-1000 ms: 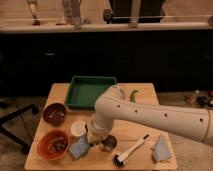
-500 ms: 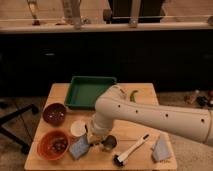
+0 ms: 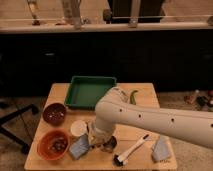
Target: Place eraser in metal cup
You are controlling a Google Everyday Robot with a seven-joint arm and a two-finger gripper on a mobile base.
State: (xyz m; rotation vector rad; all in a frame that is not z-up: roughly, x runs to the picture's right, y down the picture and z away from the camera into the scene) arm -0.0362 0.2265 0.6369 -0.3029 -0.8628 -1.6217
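Note:
The metal cup (image 3: pixel 109 144) is small and shiny with a dark inside, and stands on the wooden table (image 3: pixel 145 131) near its front edge. My gripper (image 3: pixel 98 139) is well above the table, just left of the cup in my view, between it and the white cup (image 3: pixel 78 128); the white arm (image 3: pixel 150 117) covers most of it. A flat grey-blue piece (image 3: pixel 79 147), possibly the eraser, appears tilted right beside the gripper on its left. A similar grey-blue piece (image 3: pixel 161 148) lies at the front right. I cannot tell if the gripper touches either.
A green tray (image 3: pixel 90 91) sits at the back of the table. A dark red-brown bowl (image 3: pixel 54 113) and an orange bowl (image 3: pixel 52 144) stand at the left. A brush (image 3: pixel 131 150) lies at the front. A green vegetable (image 3: pixel 133 96) lies beside the tray.

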